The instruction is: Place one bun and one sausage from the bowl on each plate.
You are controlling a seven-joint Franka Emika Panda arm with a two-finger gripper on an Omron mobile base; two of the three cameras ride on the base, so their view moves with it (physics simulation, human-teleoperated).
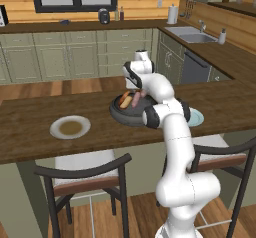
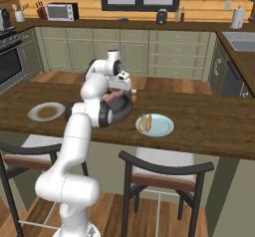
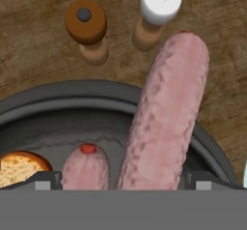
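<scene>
Tool: my tool (image 3: 120, 185) spread wide astride a sausage (image 3: 166, 113) tilted over the bowl (image 3: 58, 98) rim;
Risk: closing off-centre may roll it onto the surface (image 3: 38, 55).

A: Where do the base views look from?
B: From behind the arm (image 1: 170, 132), left and right, forward and down over the wooden counter (image 1: 30, 147). Both share the dark bowl (image 1: 122, 116) (the kitchen cabinets too).
A: And the hand view?
B: Very close, straight down onto the bowl's rim and counter.
</scene>
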